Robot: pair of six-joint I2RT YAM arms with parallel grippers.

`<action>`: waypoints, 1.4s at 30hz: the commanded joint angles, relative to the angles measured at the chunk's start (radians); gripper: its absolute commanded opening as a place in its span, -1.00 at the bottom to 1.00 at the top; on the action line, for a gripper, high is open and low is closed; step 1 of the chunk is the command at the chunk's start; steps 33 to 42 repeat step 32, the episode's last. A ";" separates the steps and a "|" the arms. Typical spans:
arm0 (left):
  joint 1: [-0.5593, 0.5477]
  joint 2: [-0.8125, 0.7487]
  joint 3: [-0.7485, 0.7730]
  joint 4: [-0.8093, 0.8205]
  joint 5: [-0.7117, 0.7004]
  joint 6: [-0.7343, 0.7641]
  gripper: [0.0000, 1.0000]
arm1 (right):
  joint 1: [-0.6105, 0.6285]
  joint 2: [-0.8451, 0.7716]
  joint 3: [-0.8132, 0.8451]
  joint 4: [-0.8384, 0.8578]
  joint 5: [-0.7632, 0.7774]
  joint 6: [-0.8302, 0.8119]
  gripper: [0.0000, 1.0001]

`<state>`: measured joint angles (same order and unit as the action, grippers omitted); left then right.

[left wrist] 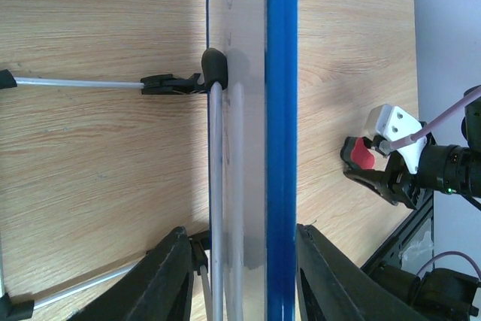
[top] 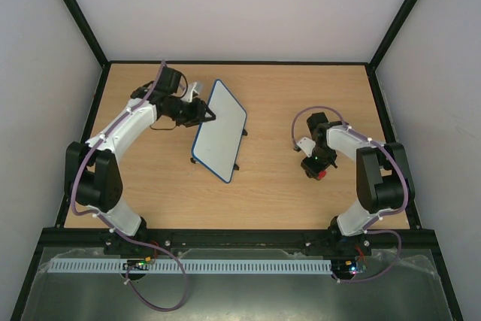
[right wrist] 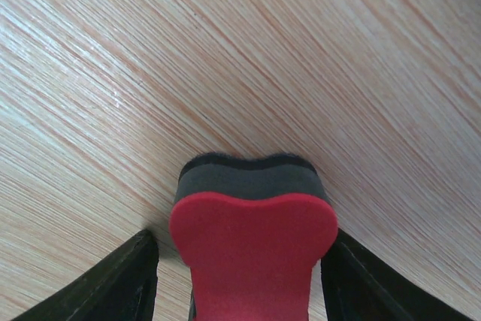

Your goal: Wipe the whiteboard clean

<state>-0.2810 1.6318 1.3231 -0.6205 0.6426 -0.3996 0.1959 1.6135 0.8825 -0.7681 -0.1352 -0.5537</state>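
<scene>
From above I saw the whiteboard (top: 220,129) standing tilted on the wooden table (top: 285,95), left of centre in the overhead view. Its white face looked blank from there, and its small black feet were down on the wood. The left gripper (top: 207,116) sat at the board's upper left edge. Through the left wrist camera the blue rim (left wrist: 282,110) ran straight up the middle of the frame between my two fingers (left wrist: 169,276). The jaws were spread astride that edge, with the right-hand finger just beside the rim and a clear gap on the other side. I could not see them clamping the board. A wire leg with a black foot (left wrist: 169,83) reached out from the board's back towards the left of that frame. Right of centre in the overhead view, well apart from the board, the right gripper (top: 316,169) pointed down at the table. Its wrist camera showed the red eraser (right wrist: 252,253), dark felt towards the wood, sitting between parted fingers. There was daylight at the left finger, and the right finger was just beside the block.
</scene>
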 commanded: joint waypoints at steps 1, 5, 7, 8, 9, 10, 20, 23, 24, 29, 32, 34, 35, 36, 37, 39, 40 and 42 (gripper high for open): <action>0.008 -0.036 0.024 -0.034 -0.002 0.020 -0.23 | 0.004 0.023 0.002 -0.009 0.003 0.009 0.17; 0.035 -0.062 0.080 -0.107 -0.050 0.062 -0.05 | -0.010 -0.049 0.100 -0.101 -0.040 -0.009 0.20; 0.062 -0.093 0.115 -0.142 -0.085 0.085 0.06 | -0.026 -0.092 0.179 -0.145 -0.062 -0.010 0.23; 0.076 -0.122 0.132 -0.153 -0.107 0.095 0.07 | -0.032 -0.112 0.221 -0.157 -0.070 -0.006 0.24; 0.083 -0.149 0.147 -0.160 -0.152 0.098 0.09 | -0.036 -0.130 0.257 -0.160 -0.074 0.003 0.25; 0.082 -0.177 0.163 -0.165 -0.215 0.103 0.13 | -0.037 -0.147 0.293 -0.153 -0.077 0.016 0.26; 0.076 -0.488 -0.073 0.032 -0.719 0.154 0.78 | -0.048 -0.335 0.265 0.401 -0.007 0.452 0.96; 0.074 -0.554 -0.196 0.113 -0.767 0.163 0.99 | -0.047 -0.383 0.191 0.556 0.054 0.631 0.97; 0.074 -0.568 -0.221 0.126 -0.777 0.167 0.99 | -0.048 -0.388 0.188 0.572 0.064 0.665 0.97; 0.072 -0.620 -0.299 0.180 -0.806 0.167 0.99 | -0.048 -0.396 0.185 0.588 0.088 0.744 0.99; 0.071 -0.630 -0.312 0.198 -0.797 0.157 0.99 | -0.047 -0.397 0.184 0.584 0.073 0.763 0.99; 0.071 -0.630 -0.312 0.198 -0.797 0.157 0.99 | -0.047 -0.397 0.184 0.584 0.073 0.763 0.99; 0.071 -0.630 -0.312 0.198 -0.797 0.157 0.99 | -0.047 -0.397 0.184 0.584 0.073 0.763 0.99; 0.071 -0.630 -0.312 0.198 -0.797 0.157 0.99 | -0.047 -0.397 0.184 0.584 0.073 0.763 0.99; 0.071 -0.630 -0.312 0.198 -0.797 0.157 0.99 | -0.047 -0.397 0.184 0.584 0.073 0.763 0.99; 0.071 -0.630 -0.312 0.198 -0.797 0.157 0.99 | -0.047 -0.397 0.184 0.584 0.073 0.763 0.99; 0.071 -0.630 -0.312 0.198 -0.797 0.157 0.99 | -0.047 -0.397 0.184 0.584 0.073 0.763 0.99; 0.071 -0.630 -0.312 0.198 -0.797 0.157 0.99 | -0.047 -0.397 0.184 0.584 0.073 0.763 0.99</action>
